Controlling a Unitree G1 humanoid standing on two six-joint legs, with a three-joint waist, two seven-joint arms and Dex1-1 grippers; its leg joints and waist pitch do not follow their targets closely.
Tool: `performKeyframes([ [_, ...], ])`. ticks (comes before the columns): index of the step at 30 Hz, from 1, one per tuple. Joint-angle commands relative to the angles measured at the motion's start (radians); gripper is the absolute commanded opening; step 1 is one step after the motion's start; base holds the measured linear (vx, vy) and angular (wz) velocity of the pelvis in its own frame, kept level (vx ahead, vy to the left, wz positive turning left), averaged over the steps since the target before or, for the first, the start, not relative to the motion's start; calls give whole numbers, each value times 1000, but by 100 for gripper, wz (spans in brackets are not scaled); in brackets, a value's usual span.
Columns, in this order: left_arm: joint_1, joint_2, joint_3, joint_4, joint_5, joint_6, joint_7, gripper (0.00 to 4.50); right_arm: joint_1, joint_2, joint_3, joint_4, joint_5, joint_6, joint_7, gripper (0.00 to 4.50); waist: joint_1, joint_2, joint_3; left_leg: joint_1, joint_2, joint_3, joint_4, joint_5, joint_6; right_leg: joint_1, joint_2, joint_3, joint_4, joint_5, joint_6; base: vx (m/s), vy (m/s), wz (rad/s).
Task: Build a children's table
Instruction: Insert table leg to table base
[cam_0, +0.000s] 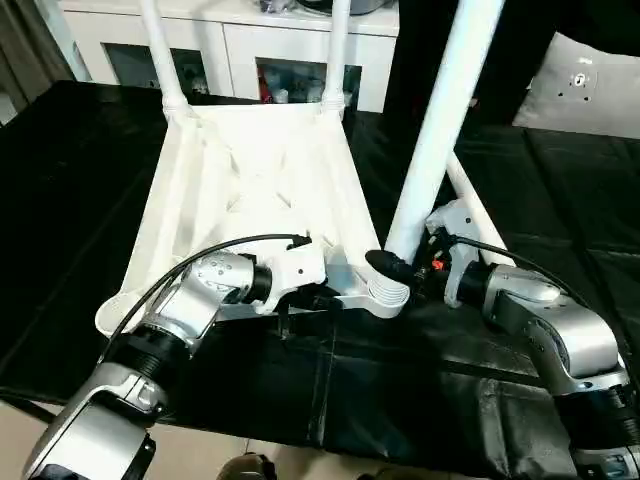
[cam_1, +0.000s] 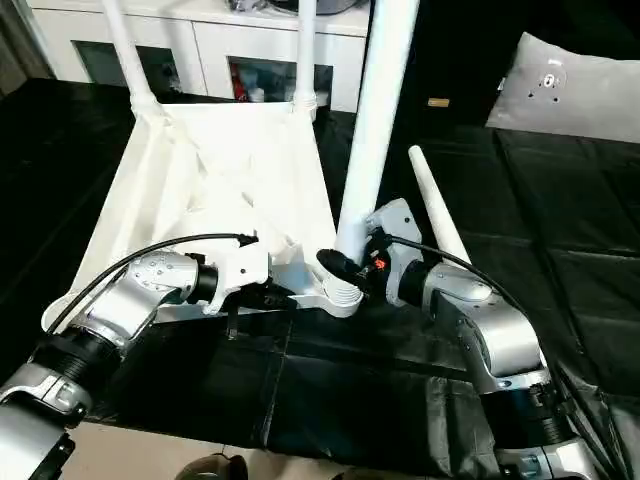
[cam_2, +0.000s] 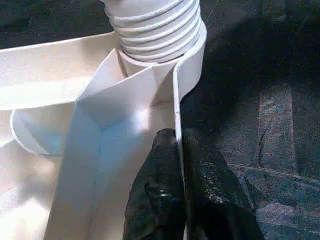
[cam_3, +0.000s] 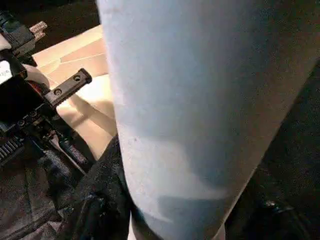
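Worktop (cam_0: 560, 190) black-covered, carries children's table (cam_0: 250, 180) upside down, ribbed underside up. Two far legs (cam_0: 160, 50) stand vertical in their sockets. Near-right leg (cam_0: 440, 120) sits in its corner socket, axis leaning up and right. Right pincer (cam_0: 395, 268) clamps its base. Left pincer (cam_2: 179, 150) pinched shut on table's rim.

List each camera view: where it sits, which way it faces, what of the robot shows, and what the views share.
Left eye view: head, looking down at upturned children's table; both silver forearms.
Right eye view: same scene, slightly shifted; spare leg lying on the black cover.
Left wrist view: along left claw, shut on the table's thin rim.
Right wrist view: along right claw, around the near-corner leg.
Shared: ribbed corner socket in eye and left wrist views.
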Motion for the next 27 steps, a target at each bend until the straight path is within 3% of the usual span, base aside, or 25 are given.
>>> performKeyframes([
  [1,-8,6,5,18,10,-26,-10,0,43,16,2,61,9,25,-8,191,6,-2,-58,26,69,-31,-65,-251,3,26,-128,61,-103,-259,-175,0,0,0],
  [5,-14,3,15,33,10,-25,2,0,67,41,-41,74,39,11,-13,191,9,0,-59,26,69,-32,-66,-256,2,28,-129,60,-103,-256,-182,0,0,0],
  [6,-15,-2,23,37,7,-23,11,0,94,73,-80,79,71,-9,-20,191,11,9,-62,27,70,-33,-66,-256,-1,29,-128,59,-101,-252,-183,0,0,0],
  [8,-14,-5,25,36,5,-21,15,0,118,97,-106,78,96,-26,-23,191,12,4,-61,28,70,-32,-66,-269,0,28,-131,61,-105,-263,-185,0,0,0],
  [9,-12,-8,28,36,3,-21,19,0,141,111,-116,73,105,-45,-23,191,14,8,-63,27,71,-33,-67,-263,0,28,-131,60,-103,-254,-185,0,0,0],
  [13,-11,-13,32,43,2,-25,29,0,188,125,-106,52,99,-96,-10,191,15,9,-65,26,70,-32,-68,-249,8,29,-127,58,-102,-223,-186,0,0,0],
  [18,-9,-12,34,42,1,-28,27,0,220,95,-50,53,-4,-185,-11,191,18,17,-65,24,70,-33,-69,-248,8,29,-126,56,-102,-218,-179,0,0,0],
  [21,-2,-4,24,33,8,-34,14,0,209,46,7,79,-87,-216,-7,191,14,14,-61,27,69,-33,-71,-270,4,27,-125,57,-104,-252,-173,0,0,0],
  [27,-1,11,-4,22,35,-60,-6,0,168,-3,44,110,-118,-216,44,191,9,6,-52,28,70,-34,-74,-287,18,23,-127,59,-113,-320,-156,0,0,0],
])
